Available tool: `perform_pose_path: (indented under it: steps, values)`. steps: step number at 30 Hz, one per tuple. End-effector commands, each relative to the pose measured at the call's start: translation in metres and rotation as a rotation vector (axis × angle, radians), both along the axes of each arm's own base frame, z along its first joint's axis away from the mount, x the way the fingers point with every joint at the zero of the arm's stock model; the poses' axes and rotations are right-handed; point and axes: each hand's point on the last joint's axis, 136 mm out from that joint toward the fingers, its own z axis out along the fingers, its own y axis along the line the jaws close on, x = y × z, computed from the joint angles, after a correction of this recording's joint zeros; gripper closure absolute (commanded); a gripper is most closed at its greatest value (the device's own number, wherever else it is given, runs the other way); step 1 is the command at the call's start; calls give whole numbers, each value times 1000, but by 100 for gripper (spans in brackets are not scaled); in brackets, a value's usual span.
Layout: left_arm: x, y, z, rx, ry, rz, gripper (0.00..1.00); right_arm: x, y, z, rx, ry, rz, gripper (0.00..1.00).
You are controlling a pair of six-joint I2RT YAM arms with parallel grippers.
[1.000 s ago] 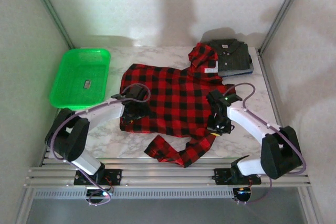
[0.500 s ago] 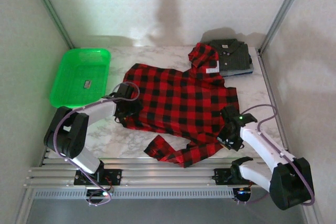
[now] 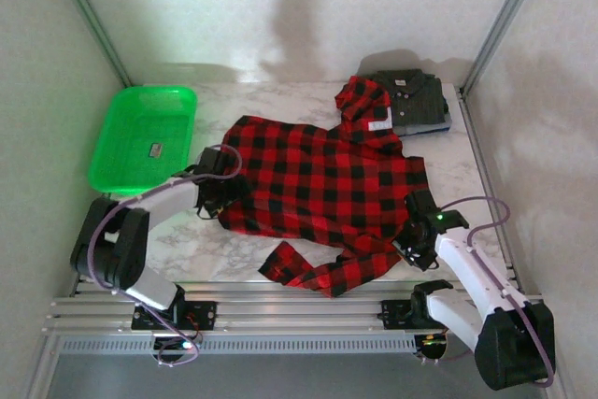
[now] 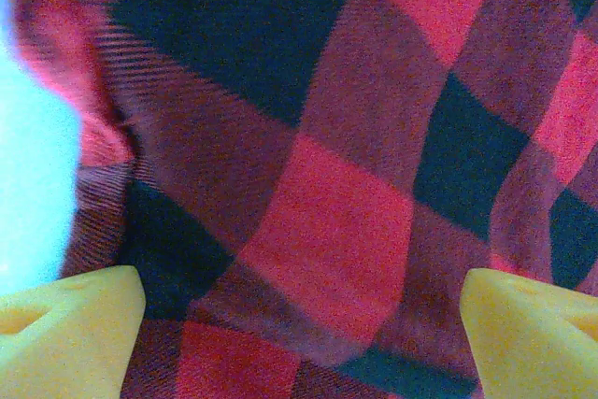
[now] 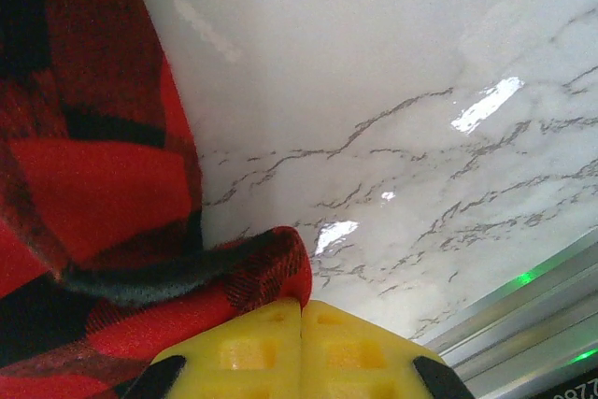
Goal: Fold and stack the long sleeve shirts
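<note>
Overhead view of a plaid shirt [image 3: 318, 179], red and black, spread open across the middle of a marble table [image 3: 177, 235]. Collar end toward the far edge, touching or overlapping a folded dark shirt [image 3: 419, 100] in the far right corner. White neck label [image 3: 377, 123] showing near the collar. One sleeve [image 3: 322, 273] crumpled and doubled along the near hem. A green basket [image 3: 101, 163] off to the left, apart from the cloth.

At the shirt's left edge, the left gripper [image 3: 217, 195]. On its wrist camera, yellow fingertips [image 4: 70, 324] set wide apart with plaid cloth between and below them, gripping nothing.

At the shirt's near right corner, the right gripper [image 3: 413, 238]. On its wrist camera, yellow pads [image 5: 252, 352] pressed together, apparently pinching the hem where the cloth curls into them, with bare marble beyond.

Judged as the flattening step: body lying nearly square, no fold made yet on this shirt. Probably next: letting go of the right corner, then straightening the bunched sleeve or laying it over the body. Calls for a low pinch on a single layer near the cuff, and a lift high enough not to drag the flattened body out of shape. Stacking on the dark shirt to come only after folding.
</note>
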Motion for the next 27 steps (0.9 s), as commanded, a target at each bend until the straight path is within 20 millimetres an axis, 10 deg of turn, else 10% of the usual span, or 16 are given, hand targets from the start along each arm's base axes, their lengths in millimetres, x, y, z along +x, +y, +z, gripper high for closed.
perform_pose_path:
  steps: [1, 13, 21, 27]
  values:
    - [-38, 10, 17, -4, 70, 24, 12, -7, 2, -1, 24, 8, 2, 100]
    - [-111, 5, 2, -32, 186, -29, 31, 11, 16, 18, 71, -22, 102, 100]
    - [-74, -12, -19, -31, 136, -14, 48, 13, 23, 28, 106, -42, 150, 100]
    - [-49, -14, -12, 0, 79, -12, 92, 18, 34, 48, 169, -119, 187, 100]
